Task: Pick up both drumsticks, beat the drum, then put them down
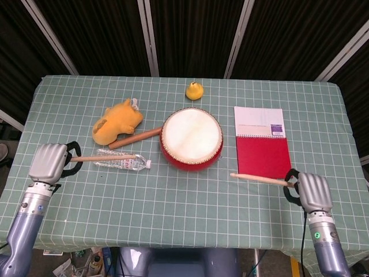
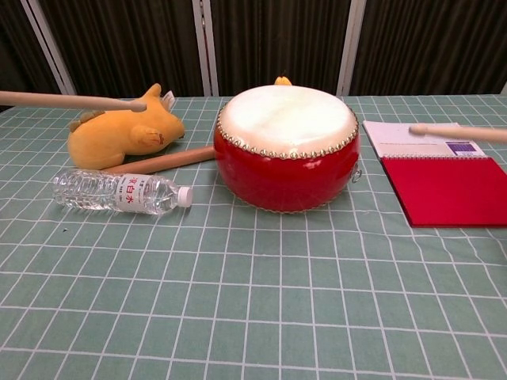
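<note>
A red drum (image 1: 192,138) (image 2: 287,149) with a white skin stands mid-table. My left hand (image 1: 49,163) at the left edge grips a wooden drumstick (image 1: 102,157) (image 2: 71,100), held above the table and pointing right toward the drum, over the water bottle. My right hand (image 1: 311,192) at the front right grips the other drumstick (image 1: 259,179) (image 2: 458,132), raised and pointing left, its tip short of the drum. Neither hand shows in the chest view, only the sticks.
A yellow plush toy (image 1: 117,121), a wooden rolling pin (image 1: 135,138) and a lying water bottle (image 1: 121,162) sit left of the drum. A small yellow duck (image 1: 194,90) stands behind it. A red-and-white notebook (image 1: 262,142) lies to the right.
</note>
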